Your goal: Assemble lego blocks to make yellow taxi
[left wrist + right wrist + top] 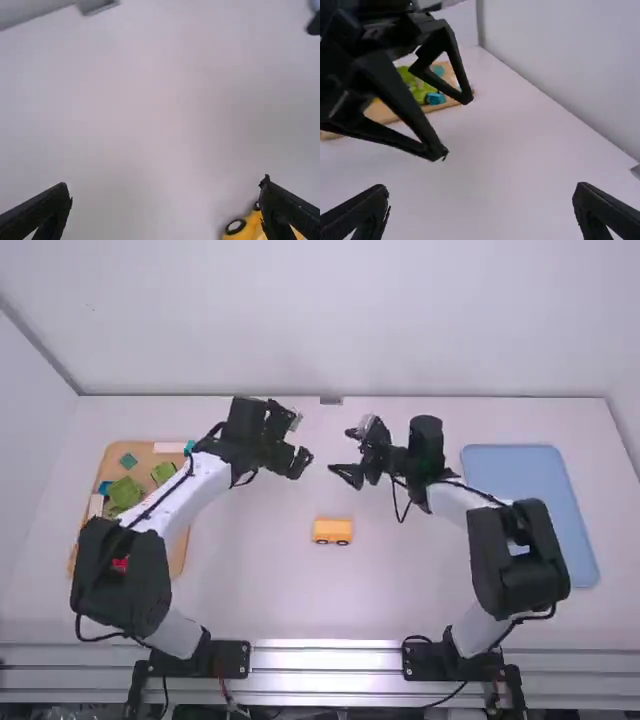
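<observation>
High view: yellow taxi apart from left hand, nearer the arms' bases.

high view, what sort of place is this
Probably a robot lab or test bench: two robot arms mounted at a white table, with a small yellow toy car and a blue tray.

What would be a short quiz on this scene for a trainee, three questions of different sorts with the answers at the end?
1. Multiple choice: how do the fingers of the left gripper and the right gripper stand? (a) both open (b) both shut (c) only one open
2. True or false: the yellow toy car is on the table, touched by neither gripper.
3. Fill in: the green blocks lie on a wooden ____.

Key: 1, a; 2, true; 3, board.
</observation>
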`<action>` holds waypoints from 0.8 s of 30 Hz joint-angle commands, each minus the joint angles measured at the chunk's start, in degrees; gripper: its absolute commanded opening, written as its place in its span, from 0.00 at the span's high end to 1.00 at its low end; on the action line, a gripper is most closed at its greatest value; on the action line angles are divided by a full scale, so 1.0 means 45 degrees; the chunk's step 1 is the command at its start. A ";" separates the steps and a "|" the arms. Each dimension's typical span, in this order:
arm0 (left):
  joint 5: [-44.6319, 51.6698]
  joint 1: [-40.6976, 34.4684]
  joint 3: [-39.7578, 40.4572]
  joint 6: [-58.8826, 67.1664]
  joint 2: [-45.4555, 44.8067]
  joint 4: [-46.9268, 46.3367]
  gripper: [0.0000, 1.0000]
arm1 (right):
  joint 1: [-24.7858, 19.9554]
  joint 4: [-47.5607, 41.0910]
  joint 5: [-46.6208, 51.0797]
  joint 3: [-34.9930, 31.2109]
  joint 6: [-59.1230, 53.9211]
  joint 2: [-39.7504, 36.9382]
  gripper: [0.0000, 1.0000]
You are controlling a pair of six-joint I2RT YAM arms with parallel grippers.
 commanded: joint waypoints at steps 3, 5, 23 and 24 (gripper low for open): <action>-0.4556 0.1001 -0.0024 -0.3521 -0.2331 -0.1273 0.01 | 0.0491 -0.3026 -0.0559 0.2773 -0.0602 -0.0248 0.02; -0.5085 0.1613 -0.0024 -0.4255 -0.2837 -0.1860 0.01 | 0.1093 -0.4221 0.0199 0.3696 -0.1156 -0.0194 0.02; -0.5659 0.7669 -0.0024 -0.8903 -0.5518 -0.5421 0.01 | 0.4192 -0.7062 0.2662 0.6402 -0.3186 -0.0136 0.02; -0.5916 0.7771 -0.0024 -0.9457 -0.5552 -0.5552 0.01 | 0.4192 -0.7057 0.2487 0.6402 -0.3196 -0.0136 0.02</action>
